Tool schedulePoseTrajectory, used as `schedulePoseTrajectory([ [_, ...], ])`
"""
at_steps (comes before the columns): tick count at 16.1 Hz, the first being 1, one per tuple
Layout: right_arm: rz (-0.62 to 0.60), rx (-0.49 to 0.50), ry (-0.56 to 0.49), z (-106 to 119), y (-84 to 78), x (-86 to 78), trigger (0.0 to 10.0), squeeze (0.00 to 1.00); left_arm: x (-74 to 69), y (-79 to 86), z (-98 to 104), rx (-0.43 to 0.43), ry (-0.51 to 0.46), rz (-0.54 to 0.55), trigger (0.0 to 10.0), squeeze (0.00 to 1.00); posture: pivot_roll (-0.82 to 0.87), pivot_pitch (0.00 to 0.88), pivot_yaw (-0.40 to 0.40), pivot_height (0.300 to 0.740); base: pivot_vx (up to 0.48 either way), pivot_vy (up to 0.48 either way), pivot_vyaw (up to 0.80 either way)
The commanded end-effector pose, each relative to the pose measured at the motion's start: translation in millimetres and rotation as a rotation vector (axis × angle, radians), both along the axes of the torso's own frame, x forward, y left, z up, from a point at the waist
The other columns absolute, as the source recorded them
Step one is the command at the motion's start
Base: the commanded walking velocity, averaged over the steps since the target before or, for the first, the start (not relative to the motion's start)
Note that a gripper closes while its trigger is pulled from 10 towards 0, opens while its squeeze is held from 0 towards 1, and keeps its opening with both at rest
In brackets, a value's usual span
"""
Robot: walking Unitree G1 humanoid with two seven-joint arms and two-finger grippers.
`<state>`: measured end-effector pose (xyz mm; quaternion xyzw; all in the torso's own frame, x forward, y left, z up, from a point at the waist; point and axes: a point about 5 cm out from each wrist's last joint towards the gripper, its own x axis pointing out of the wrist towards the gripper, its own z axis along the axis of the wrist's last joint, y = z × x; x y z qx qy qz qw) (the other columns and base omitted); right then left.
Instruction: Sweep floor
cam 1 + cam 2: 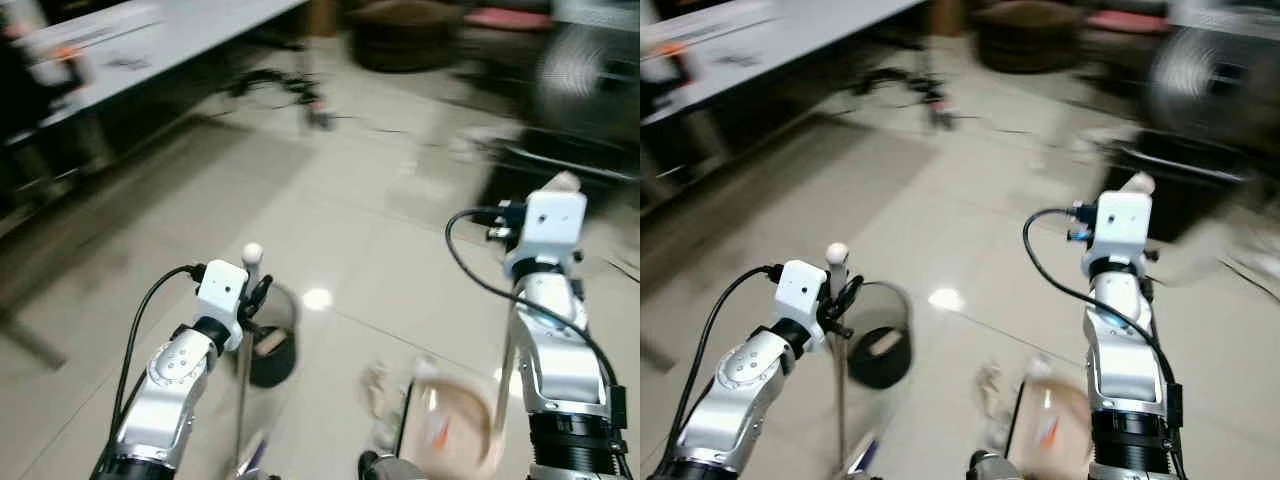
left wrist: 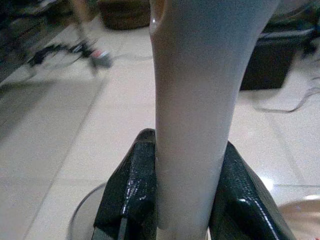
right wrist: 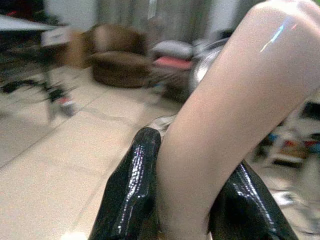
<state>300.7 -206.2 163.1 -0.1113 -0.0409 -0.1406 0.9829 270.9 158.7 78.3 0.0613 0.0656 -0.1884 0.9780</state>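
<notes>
**Both grippers clamped on pale handles over the tiled floor**

Plainly, our left gripper [image 1: 256, 297] has its two black fingers [image 2: 131, 195] pressed against a pale broom handle [image 2: 192, 115], which runs down as a thin pole [image 1: 241, 400] past our left arm. Our right gripper [image 1: 1127, 197] pinches a second cream handle [image 3: 225, 130] between its fingers [image 3: 131, 190]; that handle's stem [image 1: 503, 385] drops beside our right arm toward a pinkish dustpan [image 1: 450, 420] low between the arms. Just beside the dustpan's left edge lie a few bits of whitish litter [image 1: 378, 385] on the floor [image 1: 330, 210].

Near the left gripper stands a small round bin [image 1: 270, 350] with a dark inside, close by the pole. Farther off, all blurred, we make out a grey table [image 1: 150, 40] at the left, dark cables [image 1: 270, 85] on the tiles, a brown seat [image 3: 117, 62] beyond them and a fan [image 1: 585, 70] at the right.
</notes>
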Motion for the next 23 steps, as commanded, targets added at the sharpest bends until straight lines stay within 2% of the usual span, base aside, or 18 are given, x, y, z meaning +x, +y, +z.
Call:
schedulePoseTrajectory([
  [1,0.000,-0.051,-0.050,16.5,2.3,-2.5,10.0,0.00,6.2,1.6,10.2,-0.019,-0.093,0.036,10.0,0.00,-0.14,0.000,0.041,0.740,0.000,0.000,-0.80],
  [4,0.003,-0.055,-0.045,19.2,6.4,-2.0,10.0,0.00,6.5,6.1,6.3,-0.013,-0.094,0.082,10.0,0.00,-0.13,0.000,0.031,0.740,0.000,0.000,-0.80],
  [7,0.014,0.035,-0.026,18.0,11.9,3.3,10.0,0.00,9.7,18.2,9.9,-0.022,-0.121,0.199,10.0,0.00,-0.10,0.020,0.011,0.740,0.000,0.000,-0.80],
  [9,0.023,0.088,-0.001,12.4,17.9,1.0,10.0,0.00,12.5,24.6,14.3,-0.028,-0.133,0.230,10.0,0.00,-0.10,0.026,0.012,0.740,0.000,0.000,-0.80],
  [14,0.068,0.103,-0.004,13.3,24.7,4.1,10.0,0.00,27.4,11.4,29.2,-0.095,-0.138,0.200,10.0,0.00,-0.11,0.026,0.026,0.740,0.000,0.000,-0.80],
  [16,0.075,0.087,-0.011,14.2,25.1,4.4,10.0,0.00,29.1,12.9,30.2,-0.117,-0.139,0.225,10.0,0.00,-0.11,0.028,0.027,0.740,0.000,0.000,-0.80],
  [17,0.105,0.046,-0.012,14.7,28.2,5.6,10.0,0.00,30.9,17.1,30.0,-0.126,-0.135,0.256,10.0,0.00,-0.11,0.031,0.026,0.740,0.000,-0.461,0.00],
  [23,0.163,0.048,-0.014,14.7,37.3,7.6,10.0,0.00,34.0,11.2,38.9,-0.040,-0.183,0.228,10.0,0.00,-0.11,0.036,0.033,0.740,0.000,-0.477,0.13],
])
